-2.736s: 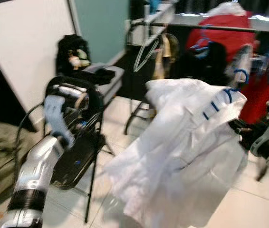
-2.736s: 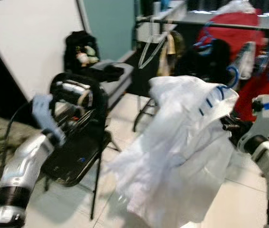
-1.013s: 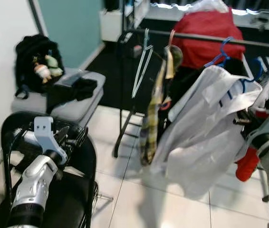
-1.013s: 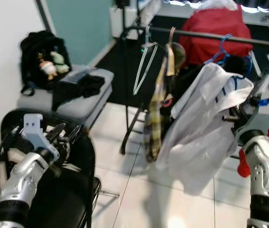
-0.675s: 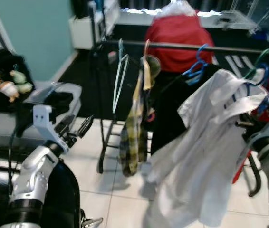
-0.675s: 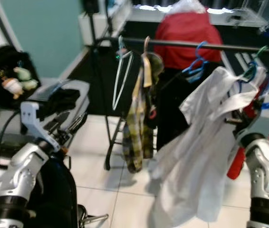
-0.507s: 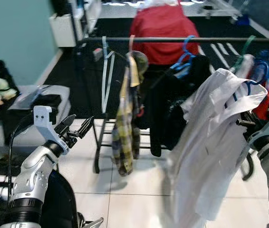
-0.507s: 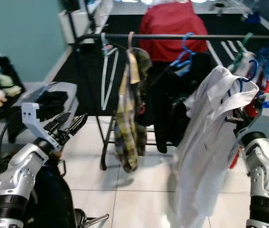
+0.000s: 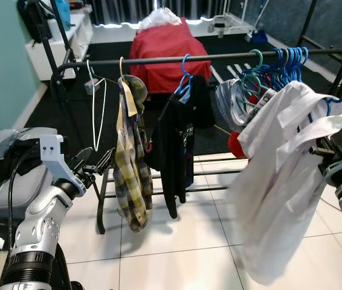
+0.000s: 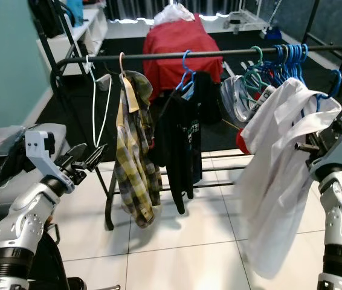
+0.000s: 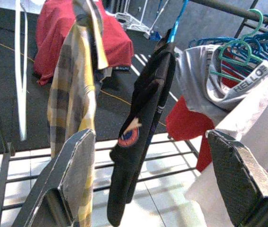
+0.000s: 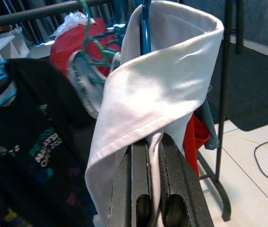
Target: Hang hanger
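Right gripper point(image 12: 154, 156), arm raised, pinches white shirt point(image 10: 280, 163) beside rail point(image 10: 219, 54).

Plaid shirt point(image 9: 130, 169) (beside black tee point(image 9: 177, 142))

Home laundry corner: loaded clothes rack point(image 9: 195, 58), tiled floor point(image 9: 177, 241)

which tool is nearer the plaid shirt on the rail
Left. The left tool hovers open just beside the plaid shirt, on its left. The right tool is far across, past the black tee, shut on the white shirt.
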{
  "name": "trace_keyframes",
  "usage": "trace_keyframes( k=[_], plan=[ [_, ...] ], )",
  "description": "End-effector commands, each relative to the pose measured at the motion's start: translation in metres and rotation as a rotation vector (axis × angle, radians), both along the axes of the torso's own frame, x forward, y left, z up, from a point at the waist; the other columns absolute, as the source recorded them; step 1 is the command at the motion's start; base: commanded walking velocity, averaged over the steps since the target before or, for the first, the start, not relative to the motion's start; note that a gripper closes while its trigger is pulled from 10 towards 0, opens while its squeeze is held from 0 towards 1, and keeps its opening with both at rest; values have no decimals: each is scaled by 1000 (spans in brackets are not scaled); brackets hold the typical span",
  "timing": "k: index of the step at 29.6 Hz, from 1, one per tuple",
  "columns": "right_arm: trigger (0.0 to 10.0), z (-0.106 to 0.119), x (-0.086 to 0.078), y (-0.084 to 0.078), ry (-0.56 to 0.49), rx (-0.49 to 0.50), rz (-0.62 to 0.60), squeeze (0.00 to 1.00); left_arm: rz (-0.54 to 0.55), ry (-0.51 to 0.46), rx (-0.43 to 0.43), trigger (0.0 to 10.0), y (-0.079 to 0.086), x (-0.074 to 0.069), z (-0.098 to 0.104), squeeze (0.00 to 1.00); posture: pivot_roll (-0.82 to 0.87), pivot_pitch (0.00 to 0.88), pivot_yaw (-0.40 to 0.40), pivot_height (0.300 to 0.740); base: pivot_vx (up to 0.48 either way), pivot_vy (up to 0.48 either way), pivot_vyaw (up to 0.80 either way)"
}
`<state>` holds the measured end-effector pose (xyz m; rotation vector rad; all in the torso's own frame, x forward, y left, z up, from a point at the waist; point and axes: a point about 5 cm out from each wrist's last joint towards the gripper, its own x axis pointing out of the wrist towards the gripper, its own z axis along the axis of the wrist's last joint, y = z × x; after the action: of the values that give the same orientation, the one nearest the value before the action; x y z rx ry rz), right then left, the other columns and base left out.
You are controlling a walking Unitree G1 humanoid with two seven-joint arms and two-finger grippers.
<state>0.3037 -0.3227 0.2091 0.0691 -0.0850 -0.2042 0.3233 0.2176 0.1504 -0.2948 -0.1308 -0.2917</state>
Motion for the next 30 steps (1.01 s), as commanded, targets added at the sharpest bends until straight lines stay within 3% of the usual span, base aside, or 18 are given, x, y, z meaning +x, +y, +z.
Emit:
trace_keyframes(
  k=[1,3,5,10,17,20,26,30],
  plan=[
    [10000,15,1,1,-66,-24,4,0,20,27,2,10000,4,-1,-5,0,-129,85,22,740,0,0,0],
    [10000,11,9,14,-6,-45,109,0,56,39,27,10000,5,1,-7,0,-128,83,20,740,0,0,0],
    [10000,11,9,14,-6,-45,109,0,56,39,27,10000,5,1,-7,0,-128,83,20,740,0,0,0],
    [10000,-2,9,37,82,-77,307,0,111,58,47,10000,10,2,-11,0,-129,83,17,740,360,0,0],
    [10000,-5,3,47,114,-118,426,0,107,65,45,10000,8,2,-12,0,-137,79,18,740,384,0,0],
    [10000,-5,2,46,115,-119,418,0,99,65,45,10000,5,2,-13,0,-138,79,20,740,361,0,0],
    [10000,6,7,24,66,-99,260,0,60,62,46,10000,-3,1,-15,0,-137,74,19,740,401,0,0],
    [10000,10,8,21,53,-96,242,0,53,61,44,10000,-5,0,-15,0,-136,76,17,740,480,0,0]
  ],
)
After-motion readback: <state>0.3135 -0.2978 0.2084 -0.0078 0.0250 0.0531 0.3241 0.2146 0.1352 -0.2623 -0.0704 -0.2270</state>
